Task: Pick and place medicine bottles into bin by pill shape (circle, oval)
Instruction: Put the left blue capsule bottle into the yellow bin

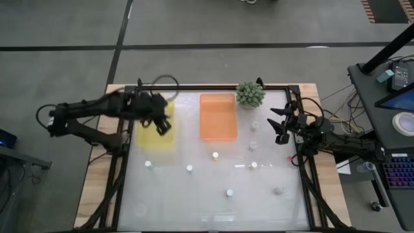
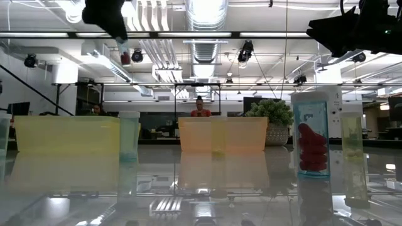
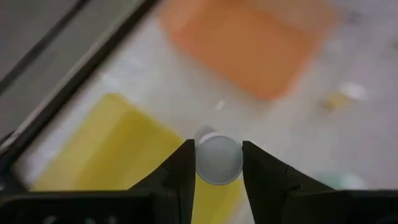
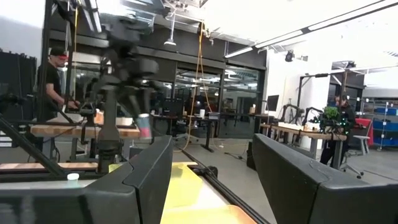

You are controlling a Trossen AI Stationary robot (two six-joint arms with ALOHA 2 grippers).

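Item: medicine bottle (image 3: 217, 160), small, pale body, round white cap. It is sitting between the two dark fingers (image 3: 180, 180) of the left gripper (image 1: 162, 122), which are closed partway against its sides, cap facing the wrist camera. The bottle is hanging above the yellow bin (image 1: 156, 127), with the orange bin (image 1: 218, 117) lying beyond the fingertips.

Handling, as judged: light, rigid plastic, smooth and likely slippery; the round body is offering little contact, so a hold across the middle of the body, just under the cap, is looking safest. Squeezing harder is risking a pop-out rather than breakage.

Stock remaining: other medicine bottles (image 1: 215, 155) are standing scattered on the worktop (image 1: 194, 207), well apart from the left fingers.

Right gripper (image 1: 281, 125): waiting over the worktop's right edge, its fingers standing apart and holding nothing, near the spiky green plant ball (image 1: 250, 94).
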